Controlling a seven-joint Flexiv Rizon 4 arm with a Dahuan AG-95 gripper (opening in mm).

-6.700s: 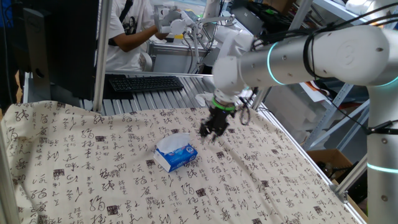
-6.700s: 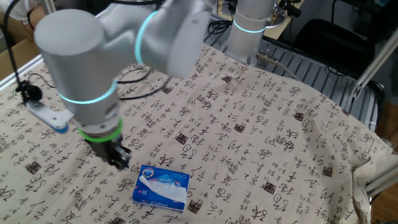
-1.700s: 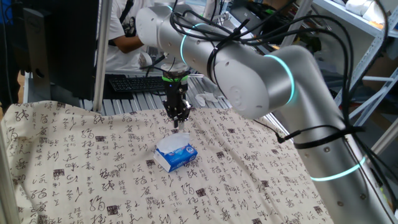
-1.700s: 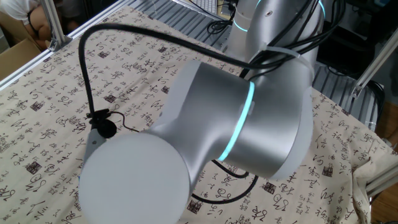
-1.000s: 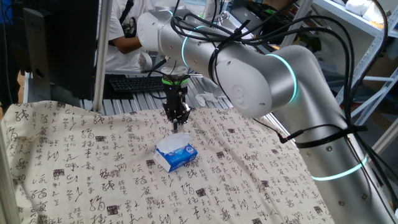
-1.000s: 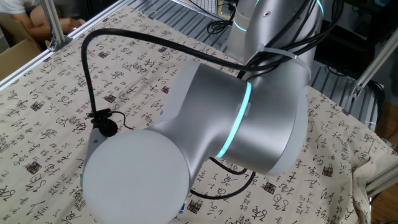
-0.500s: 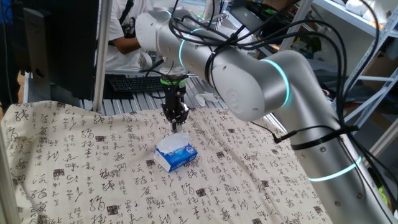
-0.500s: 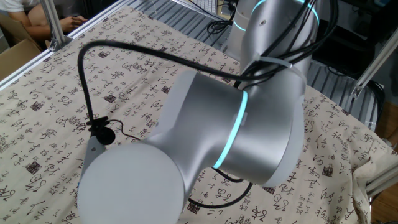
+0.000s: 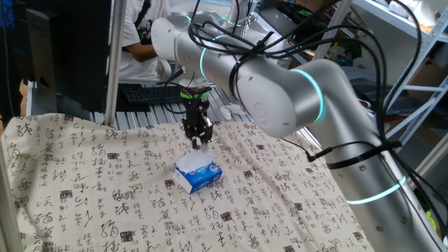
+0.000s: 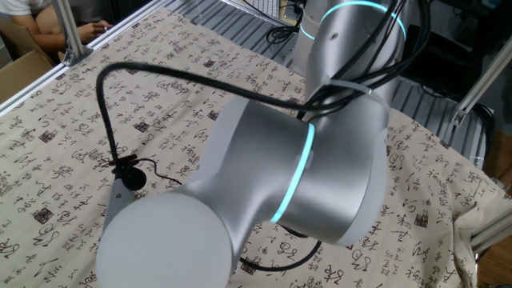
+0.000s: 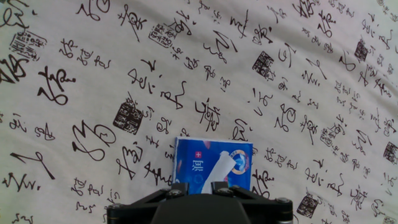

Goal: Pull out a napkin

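A blue tissue pack lies on the patterned tablecloth, with a white napkin sticking out of its top. My gripper points down at a slant just above the pack's far side, not touching the napkin. In the hand view the pack lies directly below, its white napkin curling up between my two dark fingers. My gripper is open and empty. In the other fixed view my own arm hides the pack and the gripper.
A keyboard lies on the metal bench behind the table, where a person in a white shirt sits. A black cable loops off the arm over the cloth. The table's right edge drops off near shelving.
My gripper has sunk a little closer to the pack's napkin over the last second, and the arm has turned slightly. The pack has not moved.
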